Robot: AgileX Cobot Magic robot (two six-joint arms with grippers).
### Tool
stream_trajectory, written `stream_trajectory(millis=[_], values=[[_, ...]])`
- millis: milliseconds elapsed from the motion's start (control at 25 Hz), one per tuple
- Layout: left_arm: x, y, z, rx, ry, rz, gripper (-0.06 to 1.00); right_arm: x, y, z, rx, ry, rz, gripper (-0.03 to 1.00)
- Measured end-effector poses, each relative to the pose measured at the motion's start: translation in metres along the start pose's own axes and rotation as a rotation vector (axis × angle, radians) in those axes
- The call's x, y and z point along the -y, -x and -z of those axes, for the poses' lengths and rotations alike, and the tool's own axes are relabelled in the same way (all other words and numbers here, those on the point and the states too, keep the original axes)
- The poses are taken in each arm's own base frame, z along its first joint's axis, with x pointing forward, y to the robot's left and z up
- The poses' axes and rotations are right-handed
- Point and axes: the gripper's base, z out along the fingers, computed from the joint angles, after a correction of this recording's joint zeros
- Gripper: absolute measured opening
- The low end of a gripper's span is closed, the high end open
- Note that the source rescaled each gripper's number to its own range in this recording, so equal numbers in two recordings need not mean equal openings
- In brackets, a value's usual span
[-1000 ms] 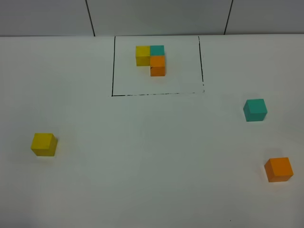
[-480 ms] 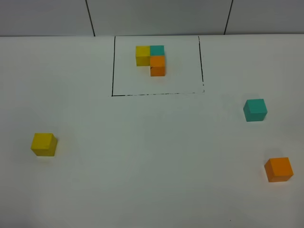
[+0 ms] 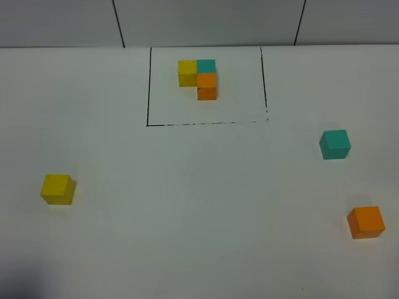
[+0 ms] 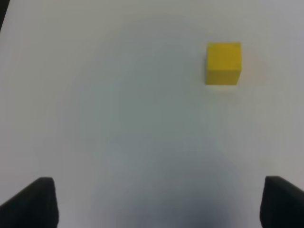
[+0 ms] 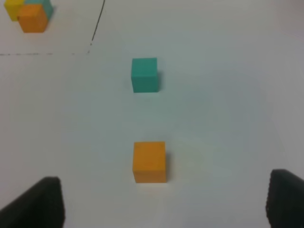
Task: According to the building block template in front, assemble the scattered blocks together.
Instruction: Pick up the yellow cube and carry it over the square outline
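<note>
The building block template (image 3: 198, 78) is an L of yellow, teal and orange cubes inside a black-lined rectangle at the back of the table. It also shows in the right wrist view (image 5: 28, 14). The scattered blocks lie apart: yellow cube (image 3: 57, 189) at the left, teal cube (image 3: 335, 144) and orange cube (image 3: 366, 222) at the right. My left gripper (image 4: 159, 204) is open and empty, with the yellow cube (image 4: 223, 63) ahead of it. My right gripper (image 5: 161, 202) is open and empty, with the orange cube (image 5: 149, 161) just ahead and the teal cube (image 5: 144, 74) beyond. Neither gripper shows in the exterior view.
The white table (image 3: 199, 205) carries only the cubes and the black frame line (image 3: 206, 123). A grey wall with dark seams (image 3: 118, 25) runs behind the table's back edge.
No block has moved. A faint dark shadow has appeared at the lower left corner of the exterior view.
</note>
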Motion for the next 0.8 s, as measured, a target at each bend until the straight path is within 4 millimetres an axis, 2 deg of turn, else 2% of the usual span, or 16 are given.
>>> stream_trajectory(millis=[200, 320, 440, 640, 800], values=[[0.001, 0.054, -0.023, -0.197, 0.000, 0.007, 0.98, 0.000, 0.000, 0.000, 0.000, 0.000, 0.000, 0.72], [0.003, 0.084, -0.049, -0.321, 0.001, 0.001, 0.98, 0.000, 0.000, 0.000, 0.000, 0.000, 0.000, 0.72], [0.006, 0.110, -0.084, -0.440, -0.007, -0.002, 0.98, 0.000, 0.000, 0.000, 0.000, 0.000, 0.000, 0.72], [0.017, 0.130, -0.138, -0.561, -0.076, 0.016, 0.98, 0.000, 0.000, 0.000, 0.000, 0.000, 0.000, 0.72], [0.022, 0.126, -0.174, -0.644, -0.093, 0.017, 0.98, 0.000, 0.000, 0.000, 0.000, 0.000, 0.000, 0.72]])
